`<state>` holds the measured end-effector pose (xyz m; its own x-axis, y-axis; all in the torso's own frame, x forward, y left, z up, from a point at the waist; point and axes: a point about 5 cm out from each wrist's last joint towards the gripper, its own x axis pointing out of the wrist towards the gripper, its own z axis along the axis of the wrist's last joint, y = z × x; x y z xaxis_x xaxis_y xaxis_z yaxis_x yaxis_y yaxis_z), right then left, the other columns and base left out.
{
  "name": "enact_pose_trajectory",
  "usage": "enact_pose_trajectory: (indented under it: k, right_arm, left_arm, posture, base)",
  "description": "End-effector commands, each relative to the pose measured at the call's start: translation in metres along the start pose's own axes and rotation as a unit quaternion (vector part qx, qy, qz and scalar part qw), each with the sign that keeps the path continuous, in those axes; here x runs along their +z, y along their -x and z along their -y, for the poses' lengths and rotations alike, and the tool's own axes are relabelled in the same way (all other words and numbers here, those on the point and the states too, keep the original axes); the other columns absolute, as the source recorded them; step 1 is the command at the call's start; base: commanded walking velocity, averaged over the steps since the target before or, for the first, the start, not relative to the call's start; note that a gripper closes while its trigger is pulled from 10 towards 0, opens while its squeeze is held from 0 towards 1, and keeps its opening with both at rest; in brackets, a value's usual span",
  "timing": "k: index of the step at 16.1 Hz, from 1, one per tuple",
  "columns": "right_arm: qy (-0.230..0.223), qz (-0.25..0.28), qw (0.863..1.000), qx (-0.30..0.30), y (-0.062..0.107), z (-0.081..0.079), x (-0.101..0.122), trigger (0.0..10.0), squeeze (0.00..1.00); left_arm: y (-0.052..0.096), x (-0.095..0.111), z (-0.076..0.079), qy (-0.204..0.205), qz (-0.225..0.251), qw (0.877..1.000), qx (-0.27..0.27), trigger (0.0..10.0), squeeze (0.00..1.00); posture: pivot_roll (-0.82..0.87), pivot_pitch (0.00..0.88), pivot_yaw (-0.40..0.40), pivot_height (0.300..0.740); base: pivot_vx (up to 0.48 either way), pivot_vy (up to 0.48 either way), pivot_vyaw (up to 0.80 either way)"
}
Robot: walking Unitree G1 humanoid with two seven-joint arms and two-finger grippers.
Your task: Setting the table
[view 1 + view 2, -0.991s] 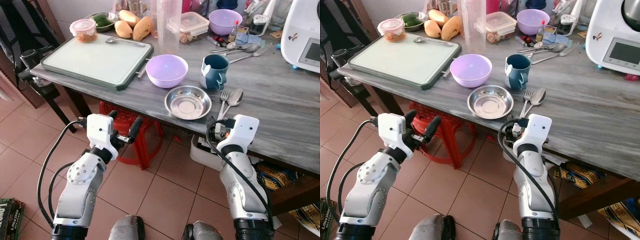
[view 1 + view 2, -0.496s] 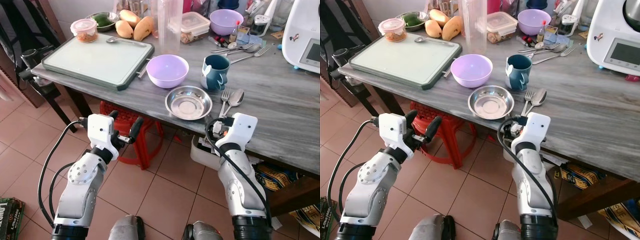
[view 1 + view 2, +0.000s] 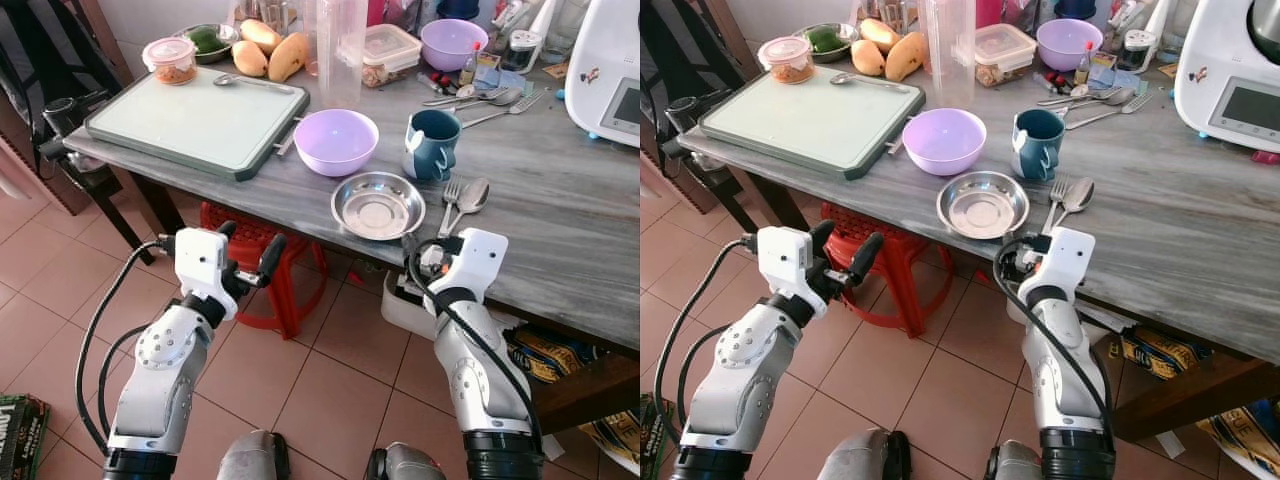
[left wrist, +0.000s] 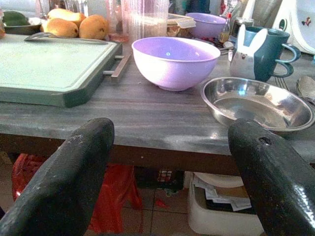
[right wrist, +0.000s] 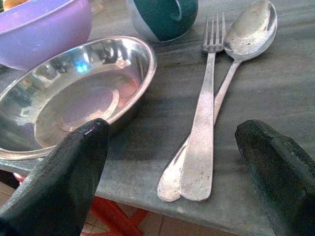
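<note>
Near the table's front edge lies a steel dish (image 3: 377, 205), with a fork (image 5: 203, 128) and a spoon (image 5: 246, 34) side by side just right of it. Behind them stand a purple bowl (image 3: 336, 141) and a teal mug (image 3: 432, 144). My right gripper (image 3: 428, 248) is open at the table edge, its fingers (image 5: 64, 182) spread either side of the handle ends of the fork and spoon, not touching them. My left gripper (image 3: 250, 255) is open and empty, held a little higher than the table top and in front of the table, facing the purple bowl (image 4: 174, 61).
A green cutting board (image 3: 195, 118) with a spoon on it covers the table's left part. Mangoes (image 3: 268, 55), food containers, a clear jug (image 3: 337, 45) and more cutlery crowd the back. A white appliance (image 3: 610, 70) stands far right. A red stool (image 3: 255, 250) is under the table.
My right gripper has shifted a little left and closer to the table edge by the fork and spoon. The left arm has stayed put.
</note>
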<state>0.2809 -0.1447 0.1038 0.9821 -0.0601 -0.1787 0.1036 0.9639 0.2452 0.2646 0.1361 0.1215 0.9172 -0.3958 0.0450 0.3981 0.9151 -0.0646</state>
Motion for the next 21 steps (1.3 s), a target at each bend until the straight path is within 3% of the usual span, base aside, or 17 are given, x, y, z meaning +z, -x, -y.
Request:
enact_pose_trajectory:
  k: [1, 6, 11, 21]
  right_arm:
    - [-0.012, -0.012, 1.0, 0.009, -0.001, -0.006, -0.006, 10.0, 1.0]
    - [-0.038, -0.027, 0.999, 0.022, -0.002, -0.011, -0.011, 10.0, 0.99]
    - [-0.048, -0.03, 0.996, 0.07, -0.005, -0.021, -0.012, 10.0, 0.73]
    - [-0.044, -0.025, 0.994, 0.101, -0.007, -0.026, -0.011, 10.0, 0.68]
  left_arm:
    - [0.0, 0.001, -0.002, -0.006, 0.0, 1.0, 0.002, 10.0, 0.0]
    - [0.0, 0.001, -0.003, -0.008, 0.0, 1.0, 0.005, 10.0, 0.0]
    - [0.0, 0.001, -0.003, -0.007, 0.0, 1.0, 0.006, 10.0, 0.0]
    - [0.0, 0.002, -0.003, -0.007, 0.001, 1.0, 0.006, 10.0, 0.0]
  posture:
    - [0.03, 0.047, 0.046, 0.74]
    - [0.03, 0.049, 0.044, 0.74]
    - [0.03, 0.05, 0.045, 0.74]
    - [0.03, 0.052, 0.045, 0.74]
  base:
    - [0.0, 0.0, 0.0]
    - [0.0, 0.0, 0.0]
    - [0.0, 0.0, 0.0]
    - [0.0, 0.0, 0.0]
